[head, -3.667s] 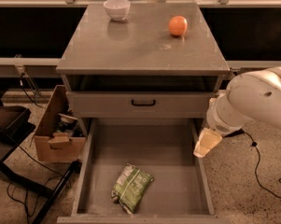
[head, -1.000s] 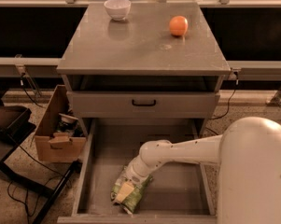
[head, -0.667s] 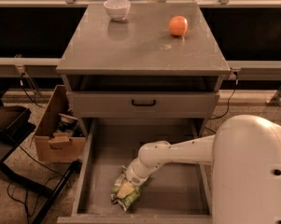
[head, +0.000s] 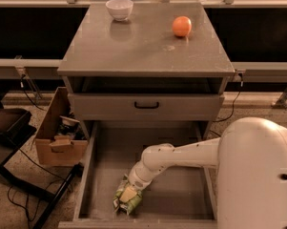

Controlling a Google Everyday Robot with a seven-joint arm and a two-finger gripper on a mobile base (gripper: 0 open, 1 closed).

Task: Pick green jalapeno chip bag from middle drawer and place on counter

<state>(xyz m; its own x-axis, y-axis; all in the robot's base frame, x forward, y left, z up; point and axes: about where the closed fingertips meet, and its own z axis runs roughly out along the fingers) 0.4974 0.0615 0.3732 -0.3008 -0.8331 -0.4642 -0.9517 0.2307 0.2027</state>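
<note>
The tool (head: 129,192) is lowered into the open drawer (head: 181,197), at its front left part, and is set directly on the green chip bag (head: 136,203). Contact between the tool and the chip bag is seen, and the tool is clamped on it. The chip bag is laid crumpled on the drawer's bare bottom, close to the front edge and nearer the left wall than the right.

The white arm (head: 181,156) is stretched from the large rounded body (head: 260,175) at the lower right, across the drawer and down to the left. Above the open drawer, a closed drawer front (head: 109,108) with a black handle (head: 147,105) is seen.

The grey surface (head: 143,51) on top of the cabinet is occupied by a white bowl (head: 119,8) towards its back left and an orange (head: 181,26) towards its back right, well apart from each other. A cardboard box (head: 55,142) filled with odds and ends is placed on the speckled floor, just beside the cabinet's left side.
</note>
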